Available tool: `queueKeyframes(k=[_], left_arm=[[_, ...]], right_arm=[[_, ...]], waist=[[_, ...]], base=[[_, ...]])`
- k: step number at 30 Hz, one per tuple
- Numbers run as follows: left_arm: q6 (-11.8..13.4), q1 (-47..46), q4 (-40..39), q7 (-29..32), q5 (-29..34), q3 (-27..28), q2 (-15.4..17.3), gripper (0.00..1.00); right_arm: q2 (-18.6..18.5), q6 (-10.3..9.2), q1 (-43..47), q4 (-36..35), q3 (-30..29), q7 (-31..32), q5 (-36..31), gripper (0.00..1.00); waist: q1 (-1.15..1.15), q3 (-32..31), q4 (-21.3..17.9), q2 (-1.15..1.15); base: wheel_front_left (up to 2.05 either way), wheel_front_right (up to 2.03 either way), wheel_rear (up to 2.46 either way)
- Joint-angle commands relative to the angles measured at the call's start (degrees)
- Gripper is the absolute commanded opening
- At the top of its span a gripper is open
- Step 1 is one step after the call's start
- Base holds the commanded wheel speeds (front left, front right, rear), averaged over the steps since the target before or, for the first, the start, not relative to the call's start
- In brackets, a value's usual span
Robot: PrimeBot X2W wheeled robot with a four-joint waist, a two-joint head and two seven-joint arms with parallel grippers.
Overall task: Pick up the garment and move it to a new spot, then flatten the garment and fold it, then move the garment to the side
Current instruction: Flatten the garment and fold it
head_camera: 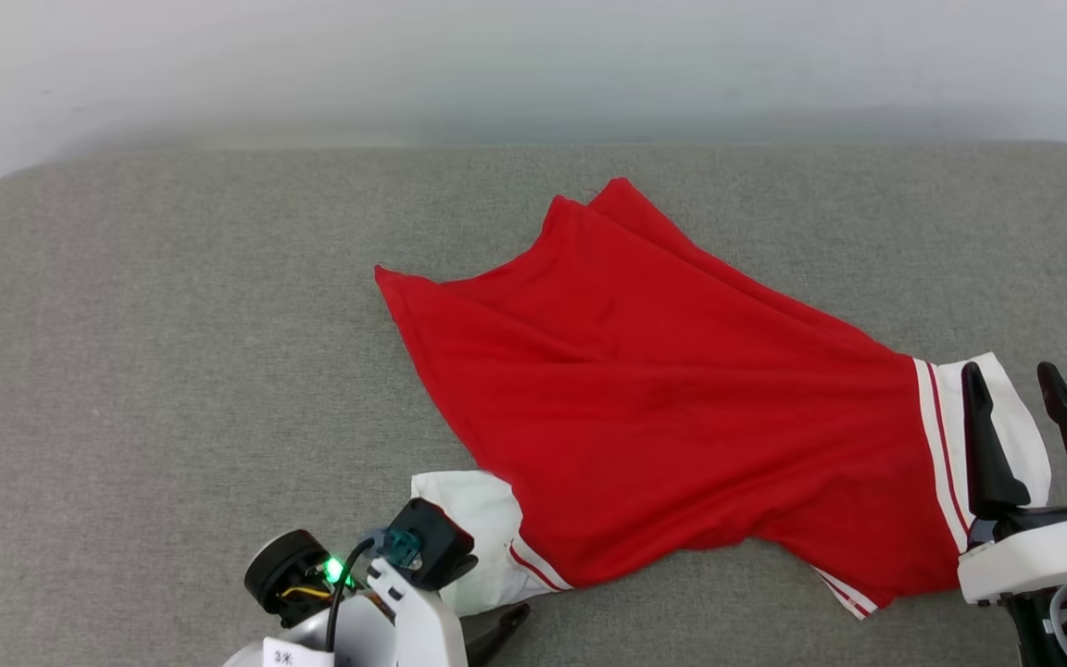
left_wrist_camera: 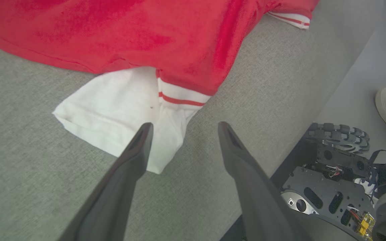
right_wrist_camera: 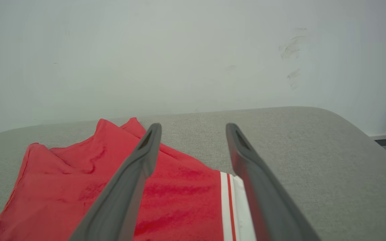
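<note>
Garment: the red jersey T-shirt with white short sleeves [head_camera: 663, 417] lies plain side up, rumpled and skewed, on the grey fabric surface [head_camera: 172, 324].
Left gripper [left_wrist_camera: 183, 125]: fingers spread, empty, over one white sleeve [left_wrist_camera: 112, 110].
Right gripper [right_wrist_camera: 193, 125]: fingers spread, empty, over the other.
Left to do, I judge: flattening, folding, moving aside.

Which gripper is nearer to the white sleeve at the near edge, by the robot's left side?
Left. The left gripper hangs open right at that sleeve, one fingertip over its edge. The right gripper is open above the other sleeve, across the red garment.
</note>
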Motion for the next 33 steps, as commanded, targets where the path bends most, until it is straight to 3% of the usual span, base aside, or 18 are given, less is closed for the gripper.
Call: queueKeyframes(k=[1,13,14,15,24,30,33], left_arm=[[0.09,-1.32,0.18,1.05,0.58,-0.38,0.13,1.0],[-0.15,-6.49,7.1,3.39,4.16,-5.56,-0.96,1.0],[-0.2,-6.36,7.81,3.63,3.35,-6.2,-1.23,0.91],[-0.27,-6.35,7.89,3.5,2.79,-6.98,-1.46,0.0],[-0.33,-5.42,5.74,1.09,-1.19,-11.38,-0.85,0.0],[-0.35,-5.59,-4.32,2.79,-7.11,-15.14,1.06,0.0],[-0.33,-6.11,-9.43,3.12,-10.8,-13.78,1.99,0.0]], right_arm=[[-0.21,-0.04,-1.03,0.33,0.24,-0.27,0.35,1.0],[-0.32,-0.04,-2.17,1.71,1.28,-1.25,0.2,1.0],[-0.3,-0.04,-2.14,1.9,1.4,-1.38,0.13,1.0],[-0.27,-0.04,-2.1,2.09,1.44,-1.45,0.05,1.0],[0.06,-0.04,-0.82,3.59,1.55,-1.51,-0.45,1.0],[0.41,-0.04,-0.06,3.97,1.23,-1.5,-0.69,1.0],[0.58,-0.04,0.36,4.29,0.83,-1.71,-0.68,1.0]], waist=[[0.0,0.91,-0.54,0.0],[0.0,3.71,-1.43,0.0],[0.0,3.63,-1.4,0.0],[0.0,3.47,-1.34,0.0],[0.0,-0.33,0.41,0.0],[0.0,-2.6,1.38,0.0],[0.0,-3.51,1.57,0.0]], base=[[0.0,0.0,0.0],[0.0,0.0,0.0],[0.0,0.0,0.0],[0.0,0.0,0.0],[0.0,0.0,0.0],[0.0,0.0,0.0],[0.0,0.0,0.0]])
